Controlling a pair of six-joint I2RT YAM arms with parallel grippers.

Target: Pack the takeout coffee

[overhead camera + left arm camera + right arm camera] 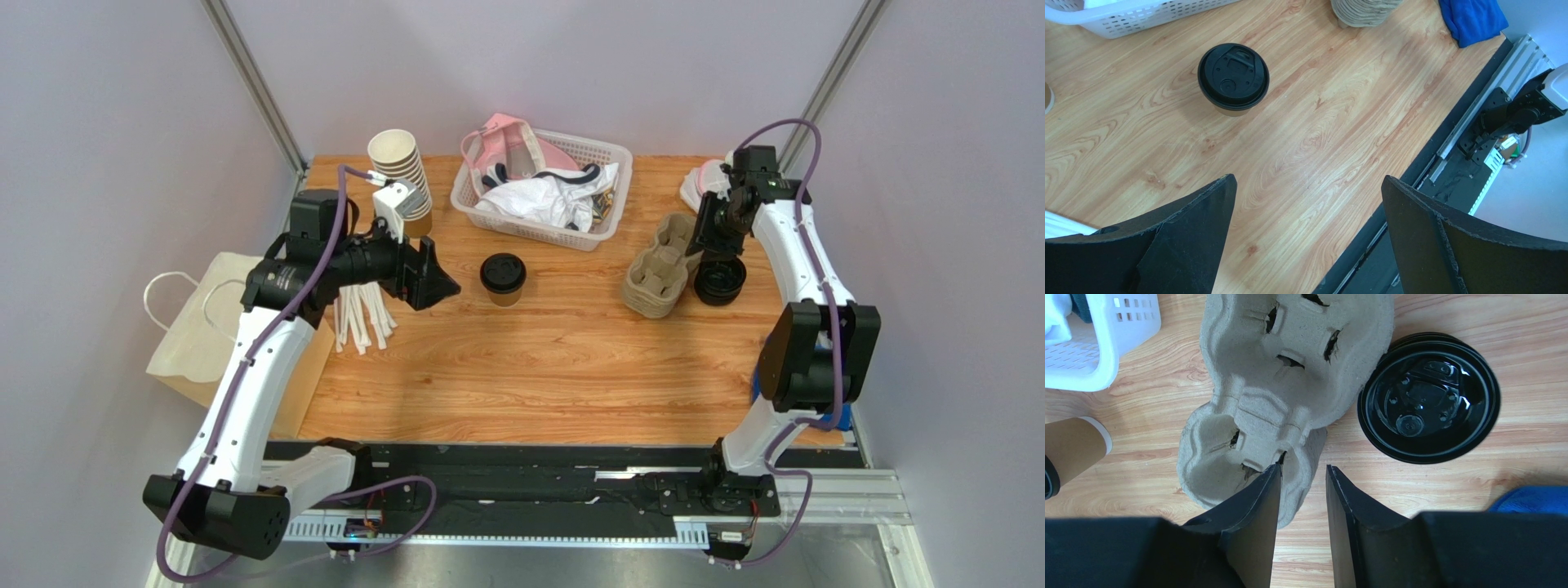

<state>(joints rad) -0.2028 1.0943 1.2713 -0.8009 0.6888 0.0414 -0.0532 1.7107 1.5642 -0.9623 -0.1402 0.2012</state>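
Observation:
The takeout coffee [503, 277], a small kraft-brown cup with a black lid, stands upright in the middle of the wooden table. My left gripper [437, 286] is open and empty, just to the left of it and apart from it. In the left wrist view the coffee [1233, 78] lies ahead of my left gripper [1308, 184]. My right gripper [710, 233] hovers over the right edge of a grey pulp cup carrier [660, 265]. In the right wrist view my right gripper [1303, 468] has its jaws a little apart, holding nothing, above the carrier's rim [1284, 386]. The coffee [1072, 450] shows at the left edge there.
A stack of black lids stands right of the carrier. A white basket [613, 184] with bags stands at the back. A stack of lidless cups [401, 172] is at the back left, with white sticks [364, 316] and a paper bag [209, 325]. A blue cloth [1473, 18] lies near the right edge.

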